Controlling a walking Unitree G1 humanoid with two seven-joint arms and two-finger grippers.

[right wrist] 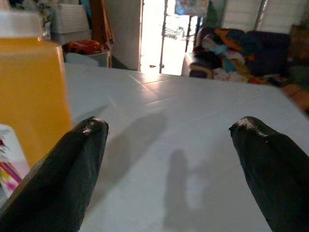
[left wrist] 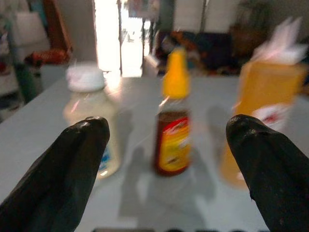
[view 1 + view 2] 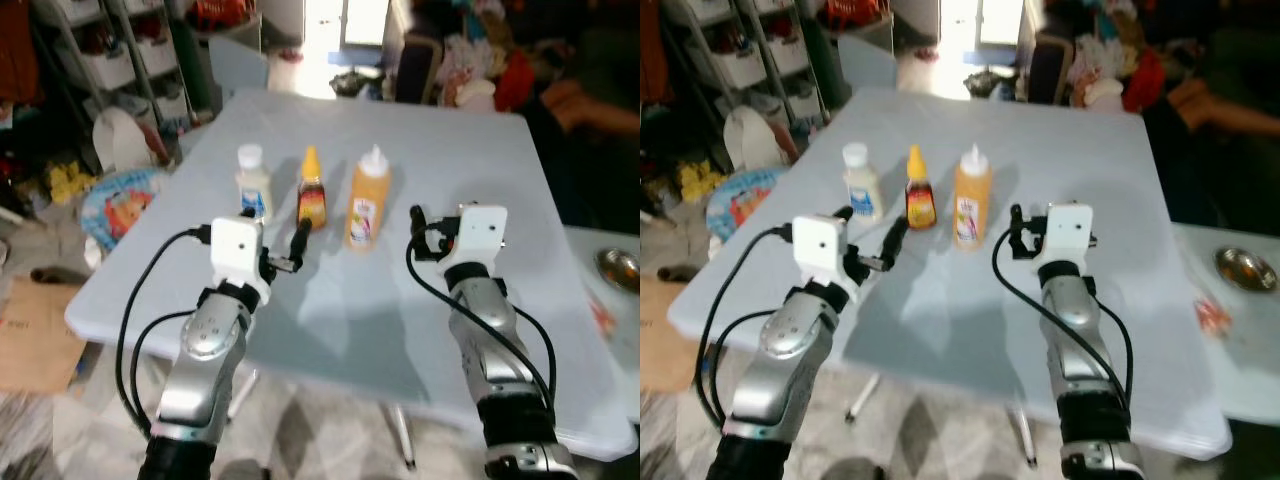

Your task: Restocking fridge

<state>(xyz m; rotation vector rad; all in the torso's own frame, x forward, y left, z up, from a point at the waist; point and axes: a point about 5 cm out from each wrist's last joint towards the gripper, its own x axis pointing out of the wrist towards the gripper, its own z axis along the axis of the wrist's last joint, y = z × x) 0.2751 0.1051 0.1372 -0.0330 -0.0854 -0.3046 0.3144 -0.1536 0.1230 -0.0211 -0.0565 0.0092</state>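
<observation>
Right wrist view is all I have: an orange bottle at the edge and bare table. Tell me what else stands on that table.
Observer: Three bottles stand in a row on the grey table: a white-capped pale bottle, a dark sauce bottle with a yellow cap, and your orange squeeze bottle.
Operator: Report the left gripper.
Observer: The left gripper is open and aimed at the dark sauce bottle, short of it.
Operator: Say whether my gripper lines up with anything.
Observer: The right gripper is open and points past the orange squeeze bottle's right side at bare table.
</observation>
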